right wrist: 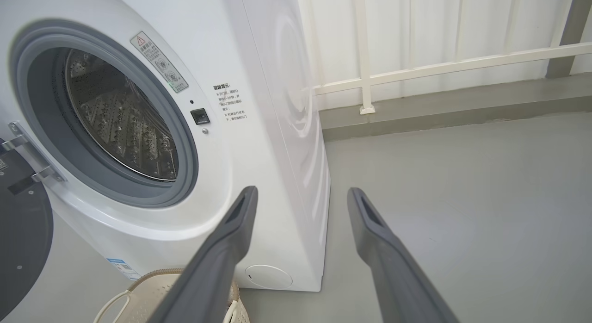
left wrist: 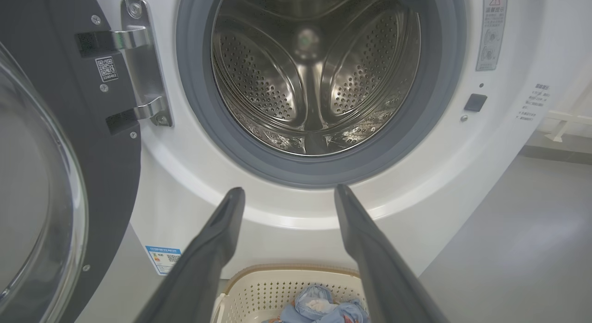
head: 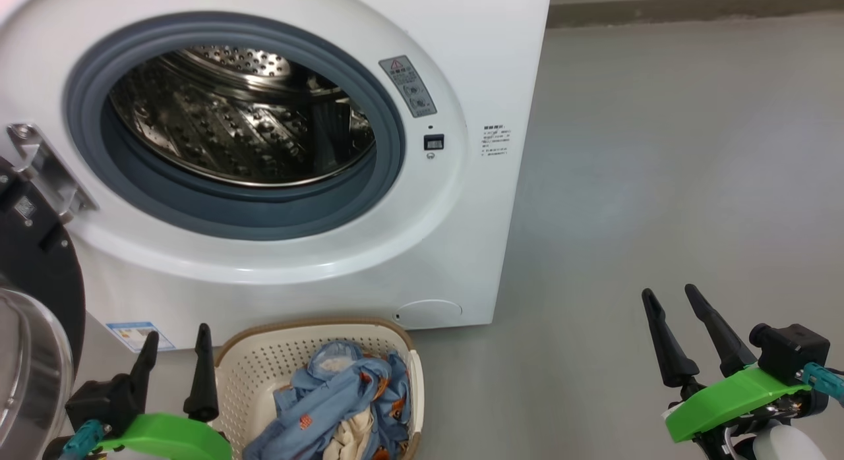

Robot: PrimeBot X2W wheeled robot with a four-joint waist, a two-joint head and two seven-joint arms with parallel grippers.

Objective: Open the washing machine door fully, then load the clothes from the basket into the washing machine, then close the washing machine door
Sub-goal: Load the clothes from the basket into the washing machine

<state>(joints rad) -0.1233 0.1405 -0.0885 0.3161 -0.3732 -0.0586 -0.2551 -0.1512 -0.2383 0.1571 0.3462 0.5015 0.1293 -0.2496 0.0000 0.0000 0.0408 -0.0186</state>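
Note:
The white washing machine (head: 461, 64) fills the upper left, its steel drum (head: 237, 117) bare. The washing machine door (head: 33, 275) hangs swung out wide at the far left, black rim and glass bowl facing me; it also shows as the door (left wrist: 55, 175) in the left wrist view. The cream basket (head: 264, 361) stands on the floor before the machine with the light blue and cream clothes (head: 343, 401) in it. My left gripper (head: 175, 338) is open just left of the basket, holding nothing. My right gripper (head: 672, 298) is open over bare floor far to the right.
Grey floor (head: 659, 183) stretches right of the machine. A white railing (right wrist: 416, 68) and a low kerb run along the back wall. The door hinge (head: 46, 170) juts out at the machine's left. The basket rim (right wrist: 157, 279) sits close under the machine's front.

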